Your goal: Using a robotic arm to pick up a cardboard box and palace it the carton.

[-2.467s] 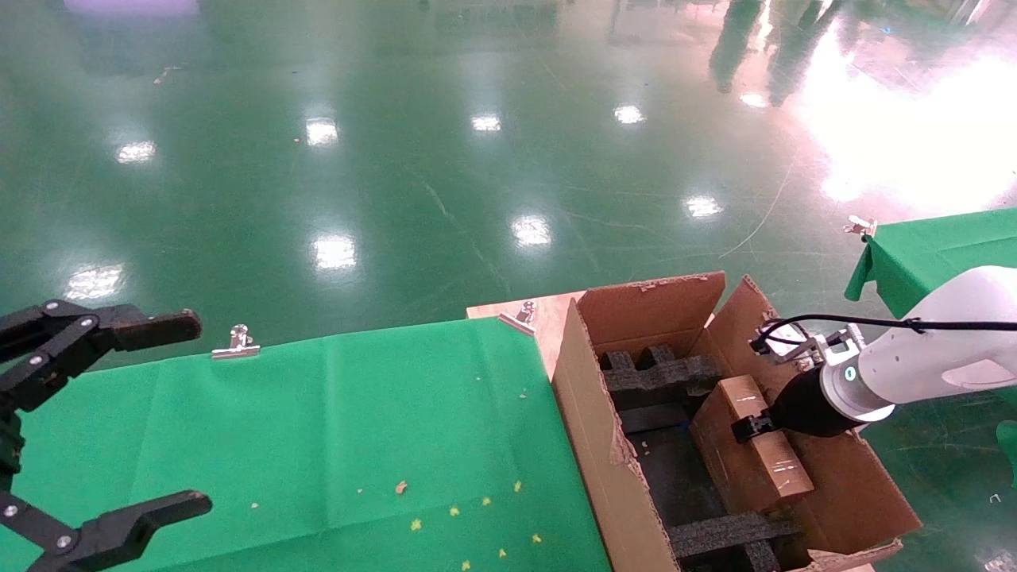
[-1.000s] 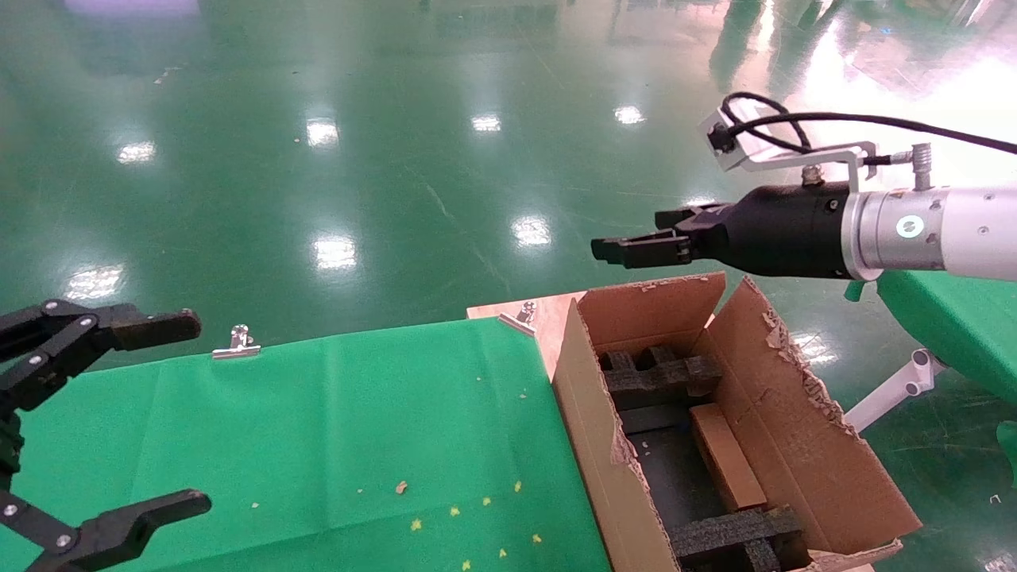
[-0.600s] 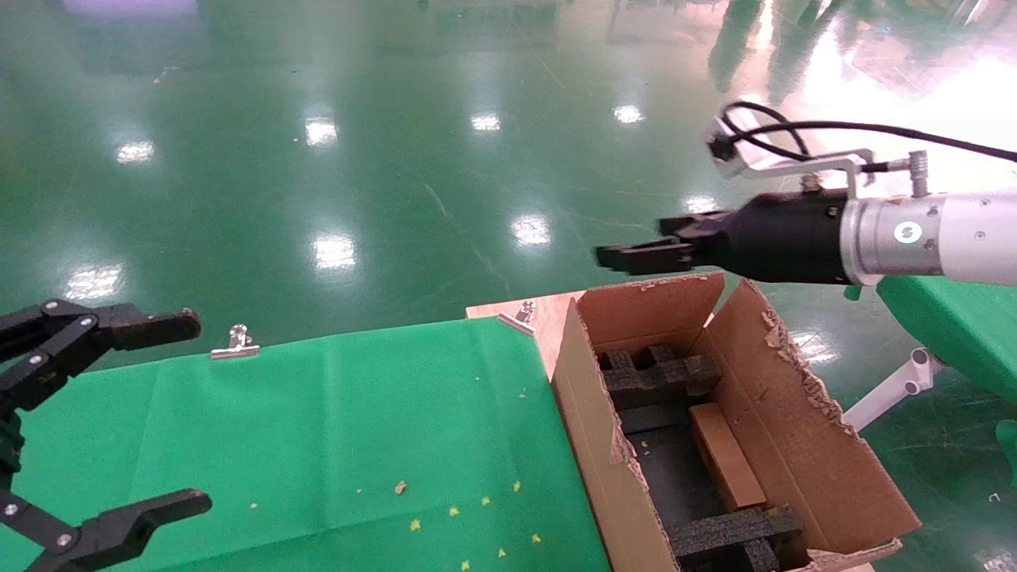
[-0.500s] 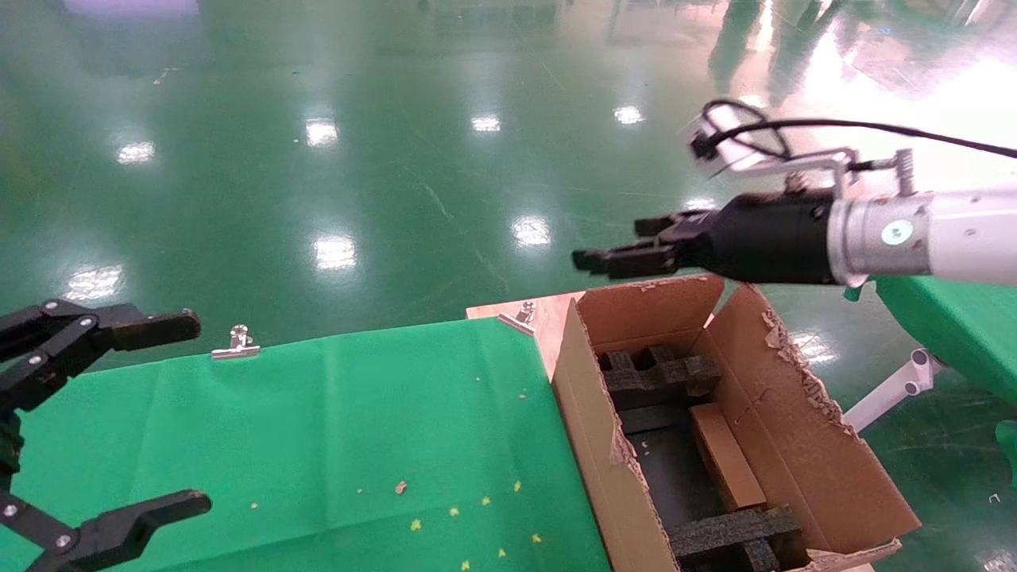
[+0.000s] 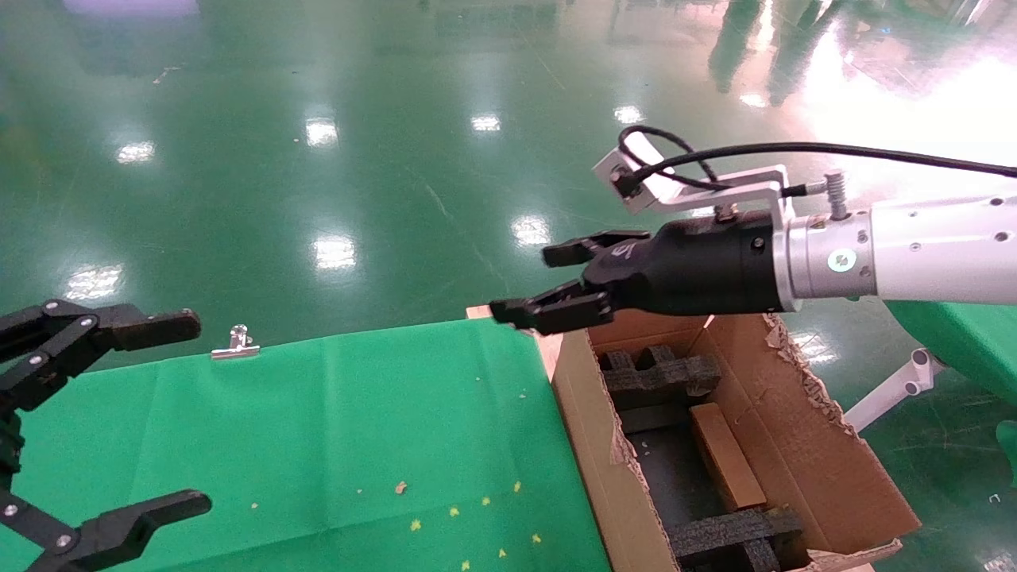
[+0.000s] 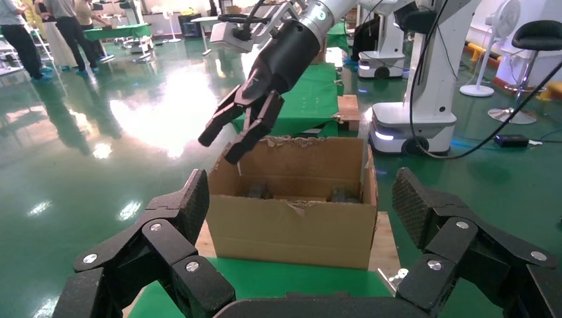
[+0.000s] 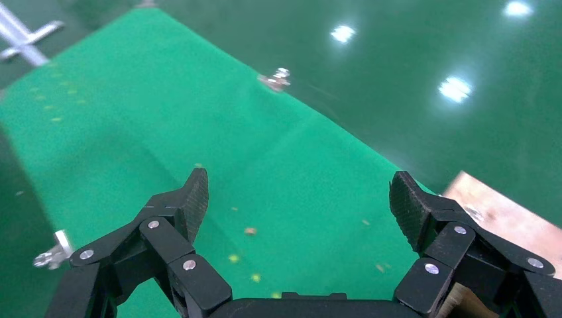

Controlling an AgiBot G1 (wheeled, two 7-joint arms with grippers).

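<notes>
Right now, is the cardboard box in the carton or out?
In. The cardboard box lies on the carton floor between the black foam inserts. The right tool is open, empty, above the carton's far-left corner.

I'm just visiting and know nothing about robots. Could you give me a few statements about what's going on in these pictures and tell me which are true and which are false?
1. The cardboard box lies inside the carton. True.
2. The right gripper is clamped on the small box. False: it is open, holds nothing, and hangs above the carton's far left corner.
3. The left gripper is open over the green cloth. True.
4. The carton holds black foam inserts. True.
5. The carton's flaps are folded shut. False: they stand up and the inside is in plain sight.
6. The green cloth is held by nothing. False: a metal clip grips its far edge.
</notes>
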